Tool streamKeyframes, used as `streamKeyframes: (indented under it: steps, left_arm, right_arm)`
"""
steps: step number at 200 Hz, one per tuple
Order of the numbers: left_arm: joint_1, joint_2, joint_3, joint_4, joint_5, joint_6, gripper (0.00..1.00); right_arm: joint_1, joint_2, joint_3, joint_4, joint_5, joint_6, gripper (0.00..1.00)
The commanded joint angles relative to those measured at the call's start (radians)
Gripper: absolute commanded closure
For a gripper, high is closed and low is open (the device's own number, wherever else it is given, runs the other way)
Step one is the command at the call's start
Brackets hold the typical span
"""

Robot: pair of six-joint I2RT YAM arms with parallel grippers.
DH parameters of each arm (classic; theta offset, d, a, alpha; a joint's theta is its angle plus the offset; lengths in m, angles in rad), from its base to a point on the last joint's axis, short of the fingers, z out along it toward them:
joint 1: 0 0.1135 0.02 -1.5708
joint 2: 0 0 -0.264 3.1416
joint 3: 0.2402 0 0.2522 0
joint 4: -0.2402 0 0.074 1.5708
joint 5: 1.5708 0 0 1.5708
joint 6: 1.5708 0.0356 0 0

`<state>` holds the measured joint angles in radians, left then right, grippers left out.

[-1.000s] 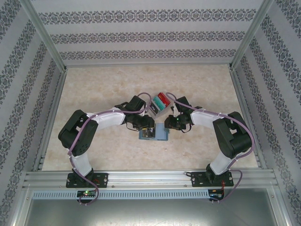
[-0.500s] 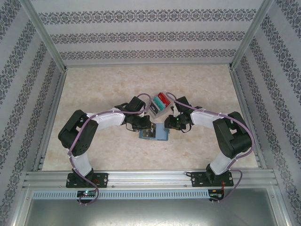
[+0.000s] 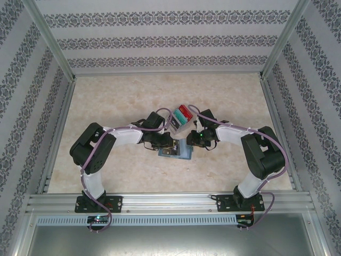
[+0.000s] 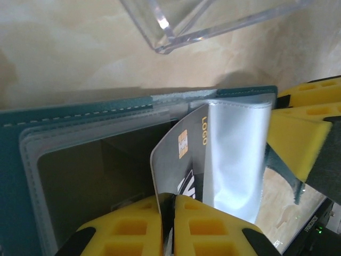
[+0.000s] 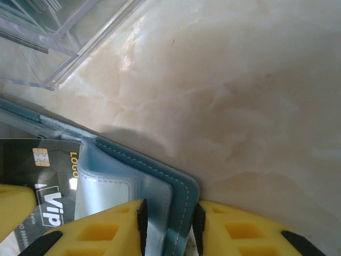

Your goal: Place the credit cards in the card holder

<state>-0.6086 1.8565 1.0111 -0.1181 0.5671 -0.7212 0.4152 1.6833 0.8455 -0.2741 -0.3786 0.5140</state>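
Note:
The teal-blue card holder (image 3: 176, 151) lies open on the table between both arms. My left gripper (image 4: 171, 200) is shut on a dark credit card (image 4: 184, 160) with a gold chip. The card stands over the holder's inner face (image 4: 80, 114), its right edge overlapped by a clear pocket sleeve (image 4: 234, 154). My right gripper (image 5: 169, 213) is shut on the holder's right edge (image 5: 184, 186), pinching the teal cover and the sleeves. The same dark card (image 5: 50, 176) shows at the left of the right wrist view. Red and teal cards (image 3: 182, 114) stand in a clear box.
The small clear plastic box (image 3: 180, 116) sits just behind the card holder, close to both wrists, with its corner (image 4: 165, 42) near the holder's far edge. Metal frame rails (image 3: 170, 200) border the marble tabletop.
The left arm's elbow has shifted slightly right and forward, and the card holder has tilted a little. The right arm has held still.

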Motion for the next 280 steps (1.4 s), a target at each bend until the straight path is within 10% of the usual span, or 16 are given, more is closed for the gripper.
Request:
streamKeyframes:
  steps: [1,280]
  left_arm:
    - [-0.025,0.056,0.005,-0.076,-0.001,0.046,0.90]
    - [0.006,0.042,0.033,-0.130,0.101,0.098,0.91]
  right_arm:
    - [0.030,0.050,-0.008,0.000,-0.006,0.000,0.68]
    - [0.054,0.076,0.017,-0.008,0.000,0.004,0.67]
